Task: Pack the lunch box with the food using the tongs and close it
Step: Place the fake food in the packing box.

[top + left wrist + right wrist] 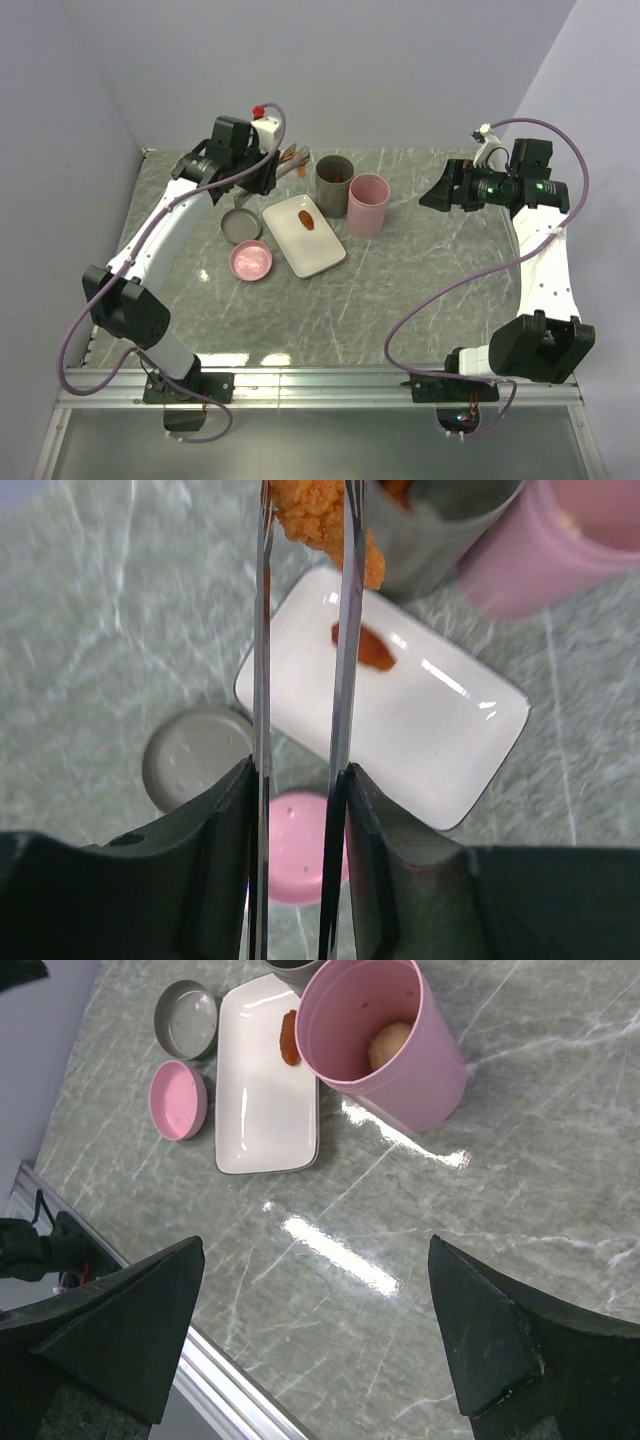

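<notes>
Four pieces of food show. One fried piece [318, 510] is pinched between the tips of the tongs [345, 660], near the grey lunch box [440, 530]; another piece [372, 650] lies on the white tray [440, 750]. The left gripper [298, 790] squeezes the tongs' arms between its jaws. The right gripper [315, 1260] hangs above the table [520, 1190], jaws spread wide.
</notes>
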{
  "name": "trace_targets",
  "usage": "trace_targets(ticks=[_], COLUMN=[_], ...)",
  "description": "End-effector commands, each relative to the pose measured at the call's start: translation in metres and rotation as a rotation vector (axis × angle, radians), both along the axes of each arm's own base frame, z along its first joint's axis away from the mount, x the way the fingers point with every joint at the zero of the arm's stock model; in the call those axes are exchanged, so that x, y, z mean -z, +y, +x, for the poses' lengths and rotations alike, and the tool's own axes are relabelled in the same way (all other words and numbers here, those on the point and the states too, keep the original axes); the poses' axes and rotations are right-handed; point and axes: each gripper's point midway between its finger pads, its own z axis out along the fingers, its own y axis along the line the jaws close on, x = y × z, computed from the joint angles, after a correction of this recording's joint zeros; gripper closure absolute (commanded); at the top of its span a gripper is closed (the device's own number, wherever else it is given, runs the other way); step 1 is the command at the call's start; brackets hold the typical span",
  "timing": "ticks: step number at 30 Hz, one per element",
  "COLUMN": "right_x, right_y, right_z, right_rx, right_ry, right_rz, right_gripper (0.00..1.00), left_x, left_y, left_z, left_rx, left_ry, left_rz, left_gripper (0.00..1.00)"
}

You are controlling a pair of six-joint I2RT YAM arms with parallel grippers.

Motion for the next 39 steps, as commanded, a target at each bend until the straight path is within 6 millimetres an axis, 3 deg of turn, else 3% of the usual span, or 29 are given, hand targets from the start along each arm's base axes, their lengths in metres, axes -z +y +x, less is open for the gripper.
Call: trace_targets(ticks=[1,5,11,27,29,33,39], right_x=[-0.008,-0.009,-0.007,-0.002,-0.002,-0.002,-0.002], right_y=[0.001,0.000,-0.001,-0.001,-0.001,-0.001,-0.001], right_z=[0.000,0.000,0.001,0.004,0.004,0.005,0.005], right_rx=[-0.006,-0.003,0.001,-0.005,-0.005,-0.003,-0.004], right_ry=[-0.032,-0.032,-0.028,-0.016,-0.015,-0.018,-0.015], right_rz=[0.008,0.004,0.001,0.006,0.008,0.005,0.006], right_gripper=[0.00,0.00,0.00,0.00,0.00,0.00,0.00], left_x=[-0.057,-0.051,-0.034,-0.025,-0.023,-0.023,-0.033], left_y=[-0.027,-0.051,-0.072,-0.085,-0.086,-0.086,-0.083], left_z=[0.000,0.005,0.022,0.046,0.047,0.048,0.049], left_rx=[0.107,0.157,0.170,0.152,0.157,0.158,0.143], left_ry=[-0.145,-0.143,-0.110,-0.128,-0.126,-0.128,-0.148], left_rz=[-0.047,-0.044,-0.065,-0.063,-0.055,-0.050,-0.045], left_gripper=[0.91,0.90,0.89,0.84,0.81,0.57,0.45])
